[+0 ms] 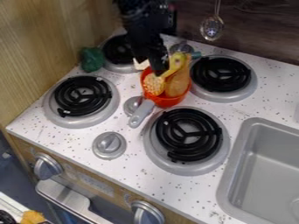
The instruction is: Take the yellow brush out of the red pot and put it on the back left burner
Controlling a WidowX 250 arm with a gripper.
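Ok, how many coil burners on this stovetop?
4: front-left burner, front-right burner beside the sink, back-right burner, and back-left burner, partly hidden by the arm.

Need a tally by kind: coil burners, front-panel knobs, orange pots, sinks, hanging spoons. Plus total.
Coil burners: 4
Front-panel knobs: 2
Orange pot: 1
Sink: 1
Hanging spoon: 1
Total: 9
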